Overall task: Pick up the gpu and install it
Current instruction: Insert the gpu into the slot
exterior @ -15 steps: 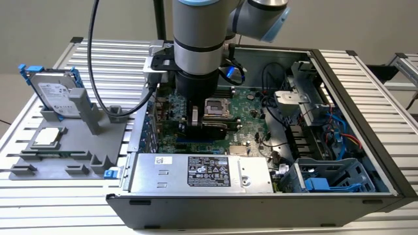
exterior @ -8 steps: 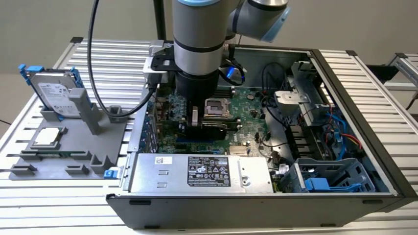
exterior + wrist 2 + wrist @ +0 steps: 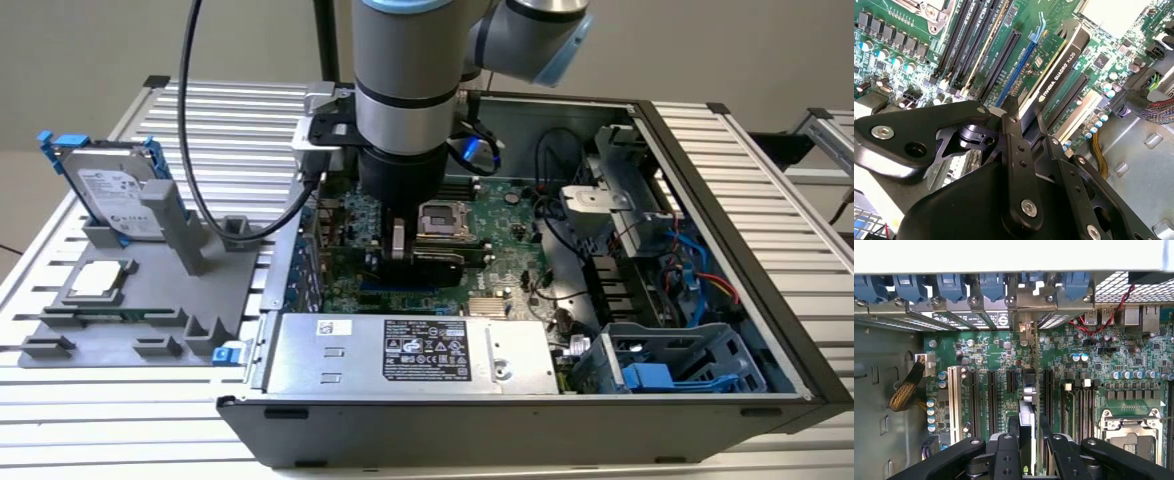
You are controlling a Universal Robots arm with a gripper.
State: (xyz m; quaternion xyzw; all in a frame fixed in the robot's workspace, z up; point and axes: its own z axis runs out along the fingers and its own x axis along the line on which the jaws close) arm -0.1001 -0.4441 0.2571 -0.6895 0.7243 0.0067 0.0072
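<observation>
Exterior view: an open computer case (image 3: pixel 747 330) lies on the table, holding the motherboard (image 3: pixel 514 215), and the arm reaches down into it. The gripper (image 3: pixel 398 250) pinches the gpu (image 3: pixel 441 268), which stands on edge over the board. Second wrist view: the gpu (image 3: pixel 1061 70) runs lengthwise along the expansion slots (image 3: pixel 1004 60), its black side visible. First wrist view: the card's (image 3: pixel 1027 425) thin edge points toward the rear brackets (image 3: pixel 1019 302), fingers (image 3: pixel 1004 452) clamping it.
</observation>
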